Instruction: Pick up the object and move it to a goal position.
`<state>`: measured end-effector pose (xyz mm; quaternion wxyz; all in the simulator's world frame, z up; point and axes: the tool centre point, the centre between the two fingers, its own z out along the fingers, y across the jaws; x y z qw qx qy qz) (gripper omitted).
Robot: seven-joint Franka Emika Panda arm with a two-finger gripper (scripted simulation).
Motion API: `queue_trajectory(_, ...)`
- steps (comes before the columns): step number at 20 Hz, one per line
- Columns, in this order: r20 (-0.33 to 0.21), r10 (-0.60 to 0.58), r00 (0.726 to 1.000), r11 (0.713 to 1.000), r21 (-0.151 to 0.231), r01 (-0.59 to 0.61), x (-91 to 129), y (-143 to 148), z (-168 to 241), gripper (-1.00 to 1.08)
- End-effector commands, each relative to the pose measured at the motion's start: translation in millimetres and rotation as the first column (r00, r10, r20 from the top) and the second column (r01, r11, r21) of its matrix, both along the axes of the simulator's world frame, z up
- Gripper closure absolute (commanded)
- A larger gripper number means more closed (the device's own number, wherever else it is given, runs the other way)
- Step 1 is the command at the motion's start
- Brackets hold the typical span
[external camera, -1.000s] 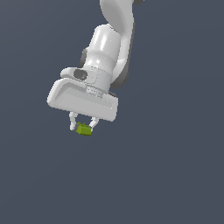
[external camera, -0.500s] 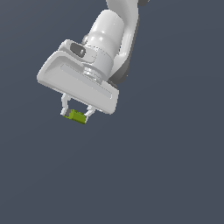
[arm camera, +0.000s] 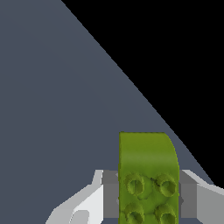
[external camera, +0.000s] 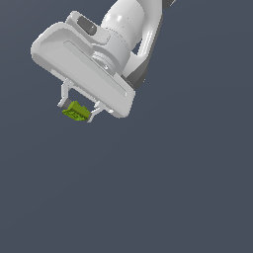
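The object [external camera: 75, 111] is a small lime-green blocky piece with darker green marks, held between the two thin white fingers of my gripper [external camera: 76, 111], which is shut on it. It hangs tilted in the air, well above the dark grey floor. The wide white hand [external camera: 81, 67] and arm slant up toward the exterior view's right. In the wrist view the object [arm camera: 148, 175] fills the space between the grey finger pads [arm camera: 110, 192] and shows several round studs on its near face.
A plain dark grey floor [external camera: 163, 188] fills the exterior view. In the wrist view the floor [arm camera: 52, 109] ends at a straight edge, with black beyond it.
The arm has carried the object toward the exterior view's left and upward, and the hand has tilted further. The grip on the object is unchanged.
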<state>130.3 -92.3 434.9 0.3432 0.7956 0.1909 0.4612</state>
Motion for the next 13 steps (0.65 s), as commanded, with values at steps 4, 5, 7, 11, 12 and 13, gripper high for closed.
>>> queue_trajectory(4,0.047,-0.017,0.999,1.000,-0.011,0.017,-5,-1,19,1.08)
queue_trajectory(5,0.053,-0.019,0.998,1.000,-0.012,0.019,-5,-2,21,1.08)
queue_trajectory(7,0.062,-0.022,0.998,1.000,-0.014,0.023,-6,-2,24,1.08)
queue_trajectory(11,0.070,-0.026,0.997,1.000,-0.016,0.027,-7,-2,27,1.08)
queue_trajectory(12,0.070,-0.026,0.997,1.000,-0.016,0.027,-7,-2,27,1.08)
queue_trajectory(13,0.069,-0.026,0.997,0.999,-0.016,0.028,-7,-3,26,1.08)
